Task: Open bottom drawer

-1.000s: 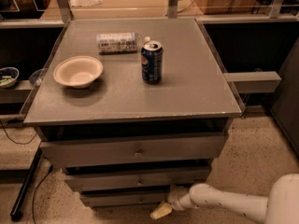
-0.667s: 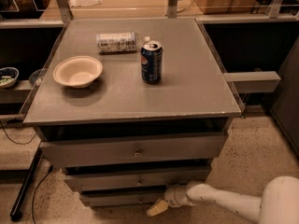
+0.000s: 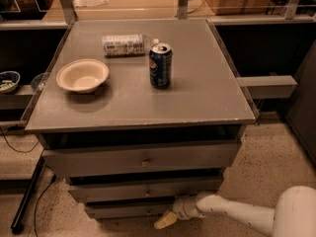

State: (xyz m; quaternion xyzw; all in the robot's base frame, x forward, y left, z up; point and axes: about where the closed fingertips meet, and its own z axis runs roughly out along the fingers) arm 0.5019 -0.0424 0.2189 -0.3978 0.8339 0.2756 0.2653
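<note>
The grey cabinet has three drawer fronts under its top. The bottom drawer (image 3: 123,211) is the slimmest front, lowest down, with a small knob near its middle. My gripper (image 3: 165,221) is at the end of the white arm (image 3: 232,214), which reaches in from the lower right. It sits low, just in front of and below the right part of the bottom drawer's front, close to the knob. I cannot tell whether it touches the drawer.
On the cabinet top (image 3: 207,93) stand a blue soda can (image 3: 160,65), a white bowl (image 3: 82,75) and a lying packet (image 3: 123,44). The top drawer (image 3: 143,158) and middle drawer (image 3: 145,189) are above. A black cable and pole (image 3: 27,201) lie at the left on the speckled floor.
My gripper has shifted slightly to the left along the bottom drawer's front. The drawers and the things on top have not moved.
</note>
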